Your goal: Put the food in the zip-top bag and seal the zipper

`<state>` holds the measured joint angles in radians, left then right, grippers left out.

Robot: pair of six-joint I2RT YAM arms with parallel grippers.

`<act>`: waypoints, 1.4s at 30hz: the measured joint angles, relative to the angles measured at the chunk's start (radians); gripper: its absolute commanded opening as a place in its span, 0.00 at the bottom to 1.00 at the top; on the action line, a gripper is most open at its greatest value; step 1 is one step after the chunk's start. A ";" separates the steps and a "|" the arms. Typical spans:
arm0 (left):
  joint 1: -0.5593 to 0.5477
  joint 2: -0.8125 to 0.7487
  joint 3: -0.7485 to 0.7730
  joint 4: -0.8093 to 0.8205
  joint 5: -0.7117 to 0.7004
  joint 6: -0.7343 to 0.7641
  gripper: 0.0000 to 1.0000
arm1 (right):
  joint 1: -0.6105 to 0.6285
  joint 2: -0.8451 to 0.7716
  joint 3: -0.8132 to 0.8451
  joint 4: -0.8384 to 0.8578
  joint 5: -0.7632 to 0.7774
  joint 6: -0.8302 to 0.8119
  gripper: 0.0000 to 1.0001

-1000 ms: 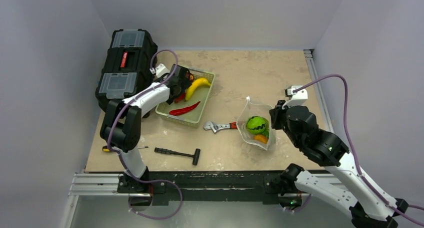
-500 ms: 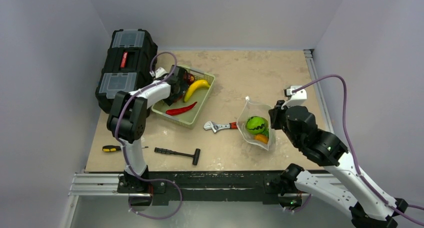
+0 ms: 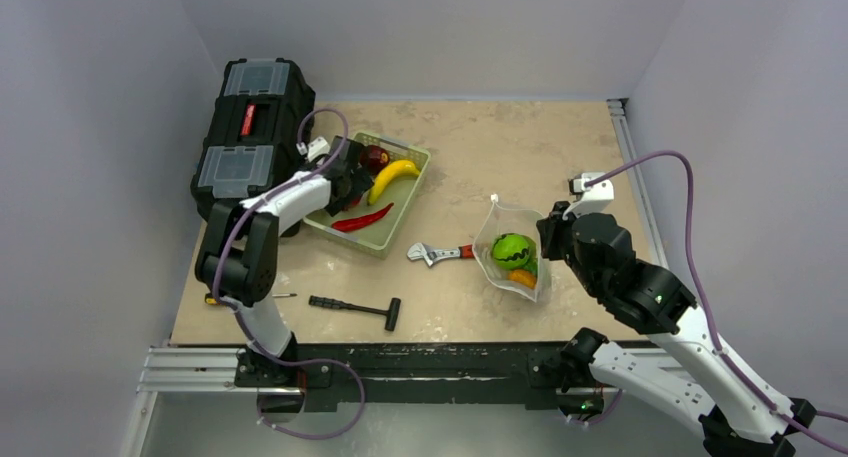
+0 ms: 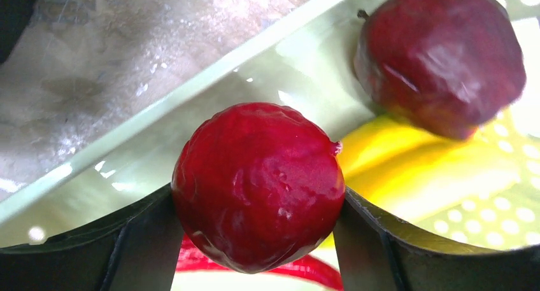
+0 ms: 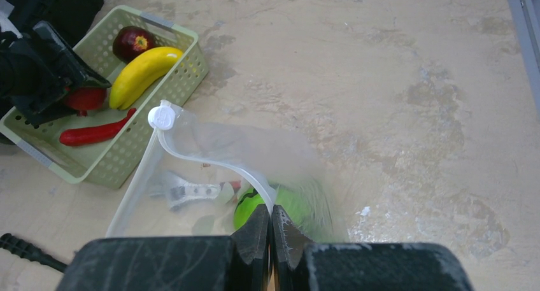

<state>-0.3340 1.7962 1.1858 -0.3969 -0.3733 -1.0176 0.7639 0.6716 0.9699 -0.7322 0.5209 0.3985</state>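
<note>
My left gripper is over the left end of the pale green basket, shut on a red round fruit. A dark red apple, a yellow banana and a red chili lie in the basket. My right gripper is shut on the zipper strip of the clear zip-top bag and holds its mouth up. The white tab is at the strip's far end. A green fruit and an orange piece lie inside the bag.
A black toolbox stands at the back left, beside the basket. An adjustable wrench lies just left of the bag. A black hammer and a screwdriver lie near the front left edge.
My left gripper has drawn back a little to the left inside the basket, uncovering the dark red apple, and its elbow has shifted. The right arm and bag have not moved.
</note>
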 measured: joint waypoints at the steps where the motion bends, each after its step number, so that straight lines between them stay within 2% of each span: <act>1: 0.000 -0.023 -0.016 0.002 0.010 0.008 0.46 | 0.000 0.000 0.000 0.000 0.000 0.000 0.00; 6: 0.000 -0.165 -0.111 0.043 0.128 0.047 0.46 | 0.000 0.001 0.000 0.000 0.000 0.000 0.00; 11: -0.010 -0.307 -0.176 0.126 0.330 0.100 0.47 | 0.000 0.007 -0.001 0.004 -0.008 -0.001 0.00; 15: -0.064 -0.423 -0.235 0.235 0.496 0.146 0.49 | 0.000 0.008 -0.011 0.023 -0.019 -0.018 0.00; 20: -0.219 -0.517 -0.234 0.334 0.651 0.231 0.49 | 0.000 0.015 -0.011 0.032 -0.022 -0.026 0.00; 26: -0.440 -0.596 -0.232 0.461 0.726 0.332 0.49 | 0.000 0.014 -0.012 0.041 -0.040 -0.026 0.00; 32: -0.609 -0.520 -0.192 0.570 0.764 0.360 0.49 | 0.000 0.015 -0.012 0.042 -0.042 -0.025 0.00; 39: -0.708 -0.321 -0.034 0.474 0.729 0.417 0.52 | 0.000 0.013 -0.012 0.042 -0.042 -0.025 0.00; 41: -0.711 -0.304 -0.014 0.434 0.703 0.429 0.56 | 0.000 0.009 -0.012 0.042 -0.042 -0.025 0.00; 42: -0.711 -0.297 -0.002 0.413 0.696 0.435 0.63 | 0.000 0.007 -0.012 0.042 -0.042 -0.025 0.00</act>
<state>-1.0447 1.4990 1.1835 0.0162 0.3225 -0.5827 0.7643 0.6788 0.9577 -0.6907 0.4786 0.3733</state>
